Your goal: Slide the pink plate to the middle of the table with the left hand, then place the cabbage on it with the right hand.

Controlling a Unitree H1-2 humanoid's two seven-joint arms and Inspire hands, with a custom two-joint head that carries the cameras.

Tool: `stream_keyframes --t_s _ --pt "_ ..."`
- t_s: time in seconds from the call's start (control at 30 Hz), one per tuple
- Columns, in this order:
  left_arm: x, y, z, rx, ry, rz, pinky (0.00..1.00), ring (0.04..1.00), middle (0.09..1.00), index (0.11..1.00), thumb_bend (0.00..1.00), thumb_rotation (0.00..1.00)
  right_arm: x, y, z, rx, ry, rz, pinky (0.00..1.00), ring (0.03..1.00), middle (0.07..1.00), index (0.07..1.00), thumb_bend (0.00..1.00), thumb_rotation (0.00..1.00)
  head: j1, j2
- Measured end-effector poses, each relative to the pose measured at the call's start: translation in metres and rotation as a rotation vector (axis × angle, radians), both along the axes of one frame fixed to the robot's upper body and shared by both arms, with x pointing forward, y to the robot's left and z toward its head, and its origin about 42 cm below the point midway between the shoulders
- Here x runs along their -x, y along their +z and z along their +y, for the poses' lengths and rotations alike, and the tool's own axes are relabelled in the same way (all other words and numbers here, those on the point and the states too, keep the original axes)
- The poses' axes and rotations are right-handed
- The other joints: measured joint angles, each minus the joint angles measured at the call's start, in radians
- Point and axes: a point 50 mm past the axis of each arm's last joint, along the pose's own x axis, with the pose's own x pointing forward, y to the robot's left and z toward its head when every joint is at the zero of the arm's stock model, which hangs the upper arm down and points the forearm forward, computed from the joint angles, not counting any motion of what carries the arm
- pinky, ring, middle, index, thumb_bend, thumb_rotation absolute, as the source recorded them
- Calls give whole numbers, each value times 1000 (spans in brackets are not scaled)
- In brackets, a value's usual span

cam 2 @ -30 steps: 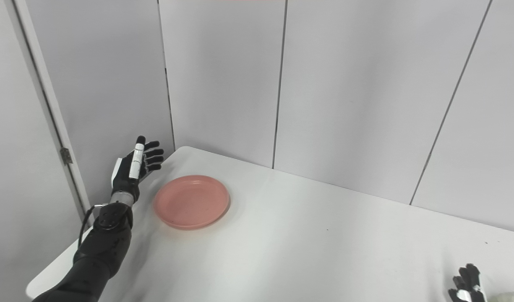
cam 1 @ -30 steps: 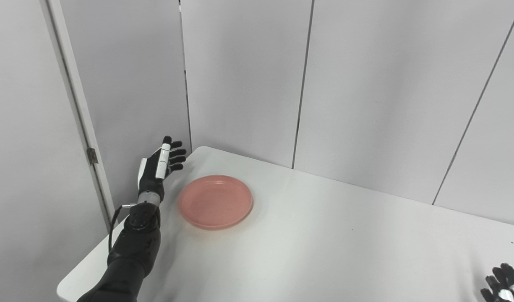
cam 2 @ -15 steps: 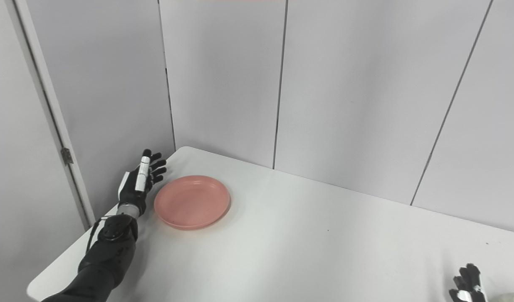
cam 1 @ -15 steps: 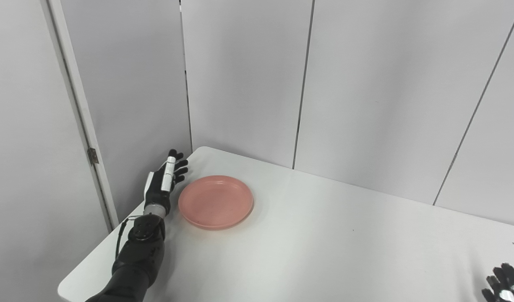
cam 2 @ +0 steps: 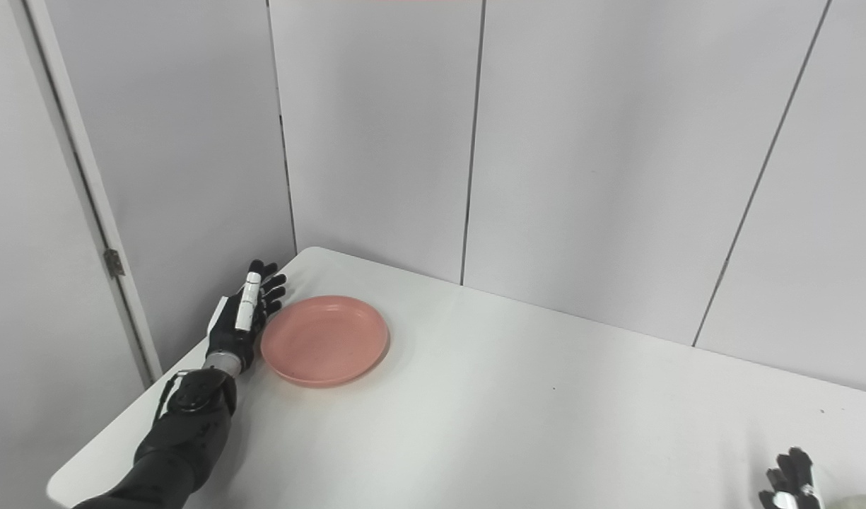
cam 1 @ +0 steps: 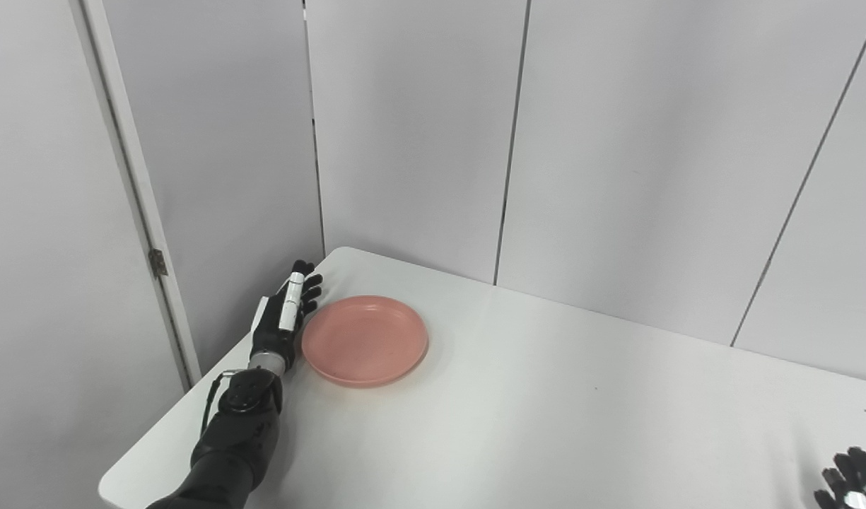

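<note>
Pink plate (cam 1: 365,341) seen at worktop's (cam 1: 546,424) far-left corner. Left hand (cam 1: 284,317) held flat, fingers spread, against its left rim. Right hand (cam 2: 790,483) cropped; grip cannot be told.

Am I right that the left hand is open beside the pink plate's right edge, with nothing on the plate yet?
Not quite. The left hand is open at the pink plate's left edge, not its right, as the left eye view shows. The rest holds: nothing is on the plate yet.
</note>
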Motion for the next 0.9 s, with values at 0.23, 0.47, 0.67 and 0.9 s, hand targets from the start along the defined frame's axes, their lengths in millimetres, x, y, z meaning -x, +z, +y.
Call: stream_keyframes --t_s 0.23,0.47,0.67,0.9 --pt "-3 -3 -13 45 -60 -25 848 872 851 824 860 996 0 1 0 -15 -1 -3 1000 1000 1000 995 622 837 -8 0" --pt "-19 -5 -52 93 -158 -44 766 820 802 776 854 981 -1 1 2 -24 1 -1 1000 1000 1000 997 641 826 -17 6" --pt "-41 -2 -104 104 -281 -34 761 827 807 772 875 960 -7 5 4 -10 4 -11 1000 1000 1000 1000 651 844 -37 17" --pt "-48 2 -139 131 -382 -18 832 856 834 808 880 984 -7 6 9 -25 -12 -16 1000 1000 1000 1000 637 826 -174 99"
